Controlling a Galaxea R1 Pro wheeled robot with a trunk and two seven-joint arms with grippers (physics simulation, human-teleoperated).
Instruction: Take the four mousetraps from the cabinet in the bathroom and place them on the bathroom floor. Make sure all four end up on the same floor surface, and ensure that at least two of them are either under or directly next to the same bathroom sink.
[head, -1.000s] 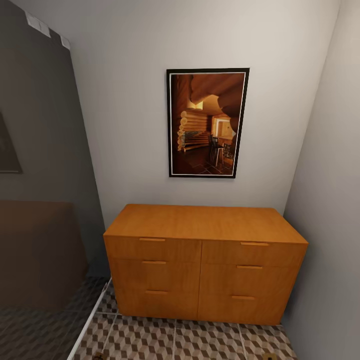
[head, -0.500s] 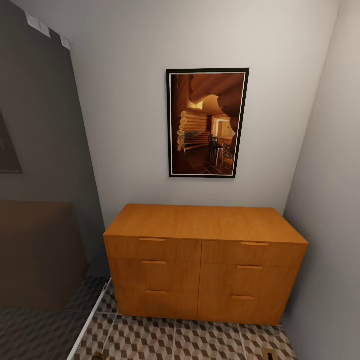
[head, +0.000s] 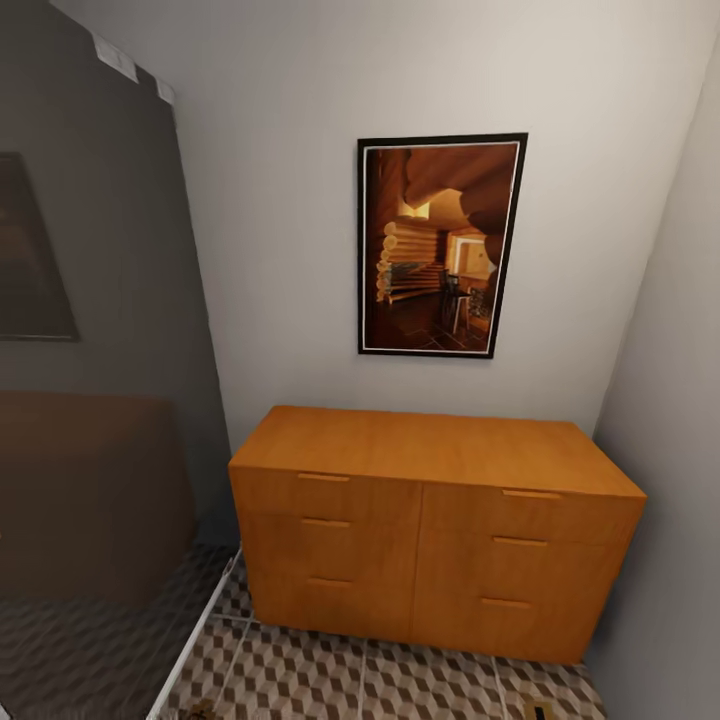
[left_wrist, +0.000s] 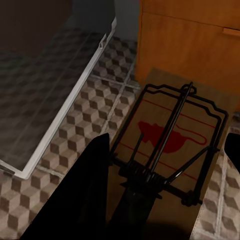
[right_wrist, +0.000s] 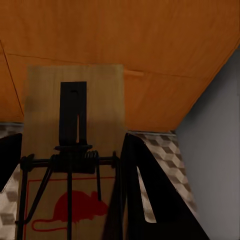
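Two mousetraps are in your hands, one in each. In the left wrist view, your left hand (left_wrist: 165, 192) is clenched on the first mousetrap (left_wrist: 172, 145), with a dark finger (left_wrist: 80, 195) at each side; the board is tan, it carries a red mouse print and dark wire parts, and it hangs above the bathroom floor (left_wrist: 90, 120), just in front of the cabinet (left_wrist: 190, 40). Beside it you see the white edge of the dark glass shower enclosure (left_wrist: 45, 100). In the right wrist view, your right hand (right_wrist: 67, 200) is clenched on the second mousetrap (right_wrist: 75, 150), which stands between the two dark fingers (right_wrist: 145, 200) and has a black metal plate and a spring on it; behind it is the orange-brown cabinet front (right_wrist: 150, 50), with a grey wall at the side. In the head view, the cabinet (head: 430, 530) stands against the white wall, in the corner, with all its drawer fronts closed and its flat top bare. A framed picture (head: 440, 245) hangs on the wall above it. The cube-pattern floor (head: 330, 680) lies in front of the cabinet, and the shower enclosure (head: 90, 400) is at the left.
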